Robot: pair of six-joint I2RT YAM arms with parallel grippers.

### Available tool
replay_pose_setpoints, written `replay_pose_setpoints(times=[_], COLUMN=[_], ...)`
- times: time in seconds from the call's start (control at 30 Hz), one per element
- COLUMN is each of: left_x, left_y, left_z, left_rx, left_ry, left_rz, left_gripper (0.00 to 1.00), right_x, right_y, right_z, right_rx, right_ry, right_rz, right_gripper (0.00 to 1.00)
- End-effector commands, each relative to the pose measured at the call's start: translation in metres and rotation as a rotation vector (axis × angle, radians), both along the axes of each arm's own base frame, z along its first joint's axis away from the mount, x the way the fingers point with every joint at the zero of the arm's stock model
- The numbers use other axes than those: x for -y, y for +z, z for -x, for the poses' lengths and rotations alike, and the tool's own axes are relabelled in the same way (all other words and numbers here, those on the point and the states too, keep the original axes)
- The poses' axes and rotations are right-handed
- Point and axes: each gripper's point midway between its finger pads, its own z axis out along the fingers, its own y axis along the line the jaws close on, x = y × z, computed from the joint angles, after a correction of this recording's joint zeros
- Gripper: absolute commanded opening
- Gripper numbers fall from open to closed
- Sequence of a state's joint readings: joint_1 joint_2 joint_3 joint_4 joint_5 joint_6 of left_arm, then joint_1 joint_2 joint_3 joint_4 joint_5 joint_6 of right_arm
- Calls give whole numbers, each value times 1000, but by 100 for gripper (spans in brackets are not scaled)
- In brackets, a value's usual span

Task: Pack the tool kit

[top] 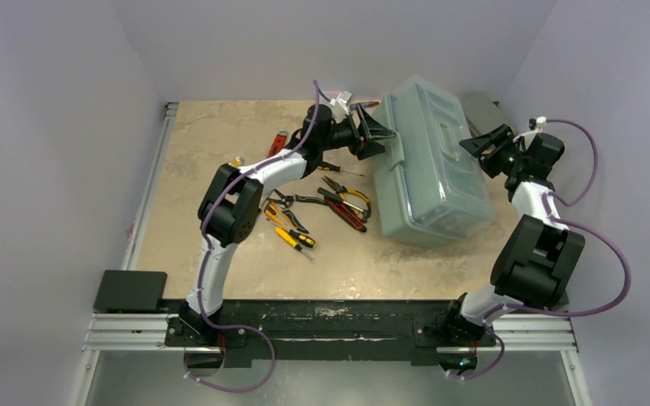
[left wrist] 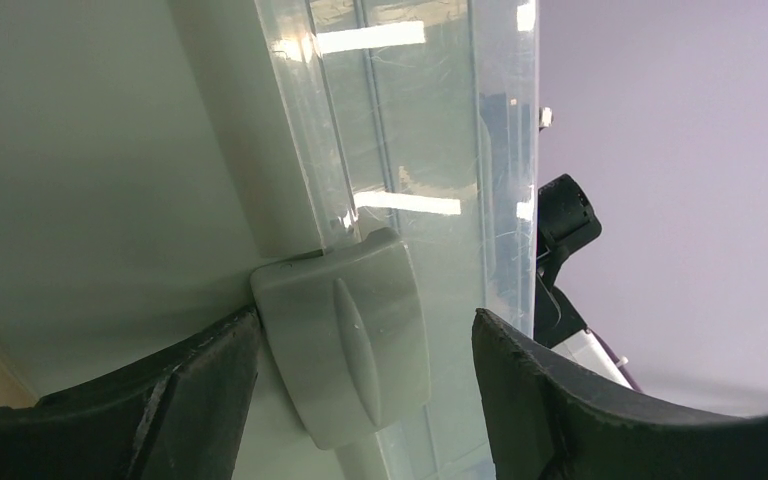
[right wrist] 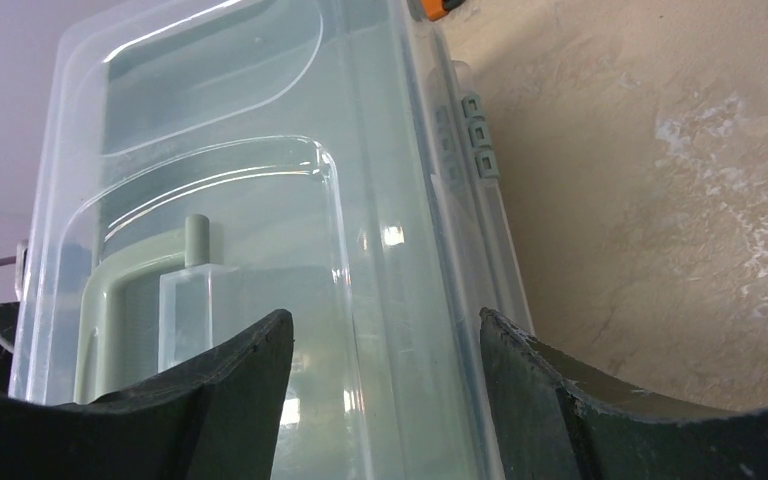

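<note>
Toolbox (top: 432, 169), one, lid down, sits angled at the far right of the table (top: 212, 135), one corner near the back wall. Our left gripper (left wrist: 365, 345) is spread wide around the grey latch (left wrist: 345, 335), one finger (left wrist: 200, 390) just beside it; we cannot tell contact. Our right gripper (right wrist: 385, 350) also gapes, at the opposite side of the translucent lid (right wrist: 260, 120). Loose pliers and screwdrivers (top: 322, 207), at least six, lie left of the box.

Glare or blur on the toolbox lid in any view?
Left wrist: bright strip reflections on the translucent lid, latch sharp. Right wrist: only small highlights, handle legible through the lid. Top external: even light, no strong glare on the toolbox.
</note>
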State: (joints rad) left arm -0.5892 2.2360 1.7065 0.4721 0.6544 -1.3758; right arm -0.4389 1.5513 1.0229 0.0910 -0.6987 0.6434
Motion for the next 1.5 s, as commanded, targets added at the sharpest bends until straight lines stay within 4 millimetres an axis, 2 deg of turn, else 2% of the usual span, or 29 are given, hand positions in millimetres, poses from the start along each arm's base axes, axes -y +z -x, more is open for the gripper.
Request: replay_pose_setpoints(times=[0.0, 0.13, 0.3, 0.47, 0.67, 0.77, 0.87, 1.0, 1.07, 1.13, 1.2, 1.3, 1.37, 1.47], left_x=[15, 10, 7, 13, 22, 23, 23, 19, 13, -1, -25, -61, -80, -100], left_y=[79, 92, 100, 98, 94, 90, 84, 76, 78, 87, 101, 127, 130, 123], left_z=[43, 40, 44, 53, 60, 63, 64, 63, 61, 52, 40, 35, 38, 44], left_rx=[147, 166, 183, 186, 185, 182, 178, 168, 172, 185, 207, 268, 282, 320], left_ry=[-140, -140, -139, -162, -186, -195, -195, -188, -183, -174, -148, -117, -94, -53], left_rz=[116, 113, 114, 108, 115, 112, 108, 111, 123, 139, 152, 126, 64, -52], left_gripper=[74, 74, 74, 74, 74, 74, 74, 75, 77, 79, 80, 83, 88, 92], right_x=[-81, -97, -99, -79, -65, -51, -43, -45, -46, -43, -36, -31, -31, -29], right_y=[5, -2, -19, -38, -47, -50, -55, -63, -69, -76, -87, -87, -85, -81], right_z=[29, 31, 30, 25, 19, 16, 13, 12, 14, 15, 20, 19, 18, 17], right_rx=[-85, -108, -127, -167, -175, -176, -182, -186, -192, -206, -251, -250, -242, -232], right_ry=[266, 285, 278, 247, 253, 234, 216, 219, 215, 189, 148, 130, 137, 125], right_rz=[-205, -200, -216, -216, -247, -267, -276, -311, -330, -323, -252, -239, -251, -240], right_gripper=[64, 64, 57, 45, 29, 19, 16, 14, 12, 8, 8, 8, 8, 8])
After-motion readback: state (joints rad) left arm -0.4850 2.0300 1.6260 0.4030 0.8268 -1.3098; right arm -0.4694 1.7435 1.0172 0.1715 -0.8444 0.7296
